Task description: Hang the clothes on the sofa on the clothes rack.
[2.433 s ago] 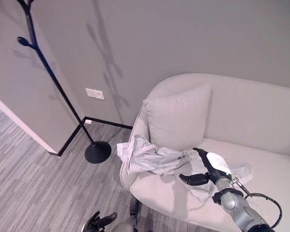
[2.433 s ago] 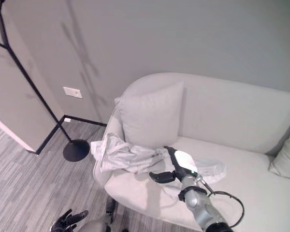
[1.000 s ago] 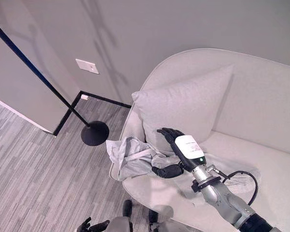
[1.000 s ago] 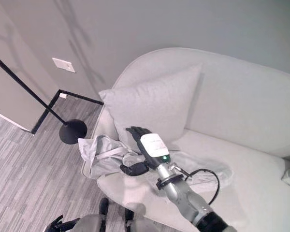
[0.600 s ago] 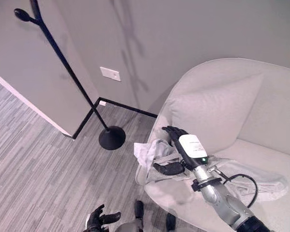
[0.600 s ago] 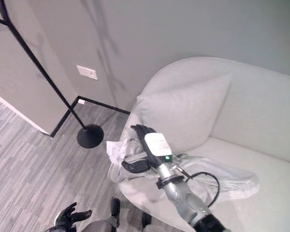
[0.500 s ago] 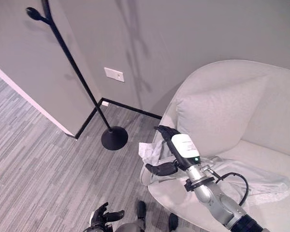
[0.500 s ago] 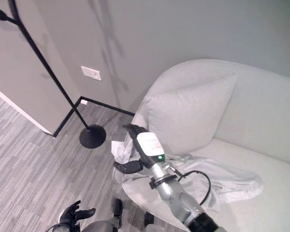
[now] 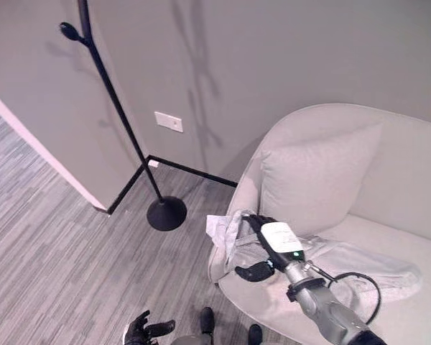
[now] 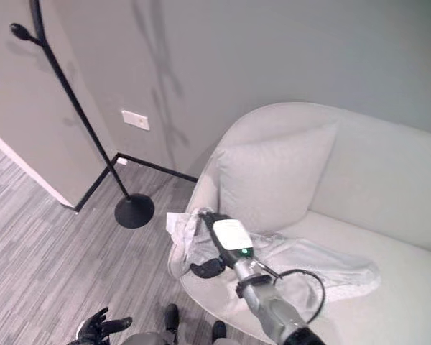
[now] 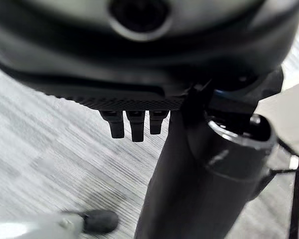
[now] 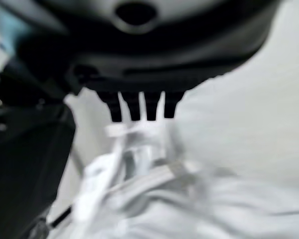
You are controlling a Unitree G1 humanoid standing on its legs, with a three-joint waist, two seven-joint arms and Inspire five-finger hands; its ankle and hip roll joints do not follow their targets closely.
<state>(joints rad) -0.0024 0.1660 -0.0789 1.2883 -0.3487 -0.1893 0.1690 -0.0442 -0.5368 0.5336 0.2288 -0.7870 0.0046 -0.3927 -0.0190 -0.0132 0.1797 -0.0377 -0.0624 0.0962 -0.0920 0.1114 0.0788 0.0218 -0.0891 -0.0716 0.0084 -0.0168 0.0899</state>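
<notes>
Garment: pale grey, crumpled, lying along the front of the sofa seat, one bunched end spilling over the arm nearest the rack; not yet lifted

Sofa: light grey, rounded back, one cushion propped upright in the corner just behind the bunched cloth

Clothes rack: black pole leaning up from a round base on the floor by the wall corner, one knobbed peg visible high up; stands apart from the sofa, bare of clothes

Right hand: stretched over the bunched end of the garment, fingers straight and reaching forward above the folds, thumb held out to the side, nothing pinched; judged to be placed for a grasp at the thick gather, which offers the firmest hold

Left hand: held beside the leg, well above the floor, fingers spread and empty, idle
</notes>
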